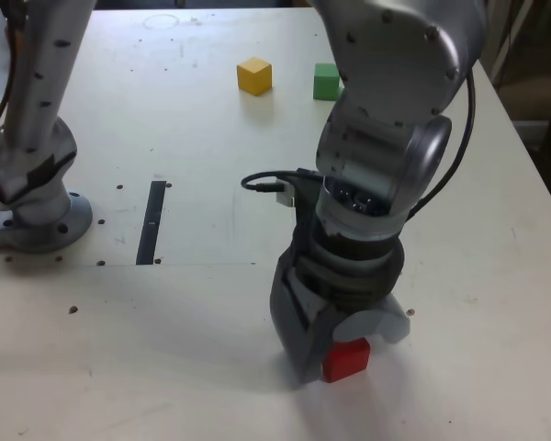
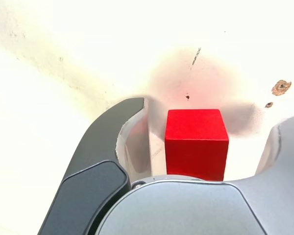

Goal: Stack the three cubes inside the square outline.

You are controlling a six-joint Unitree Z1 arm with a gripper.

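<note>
Basically, the small matte red cube (image 2: 196,147) could get knocked askew from here, since it isn't centred between the jaws of the grey metal pincer (image 2: 208,139). It's seen much nearer the dark curved jaw than the pale grey one, so if the pincer is closed without a nudge sideways, the block will probably be shoved or twisted by whichever side makes contact first. A shallow bite could also be a problem, if the tips aren't brought low enough, and then the cube might be dropped on the way up.

As for where things lie, the red cube is set on the white tabletop (image 1: 193,367), between the two jaws, with a gap shown on each side in the wrist view. The jaws are spread apart and nothing is gripped. The yellow cube (image 1: 254,76) and green cube (image 1: 326,82) are left well away, near the exterior view's top.
</note>
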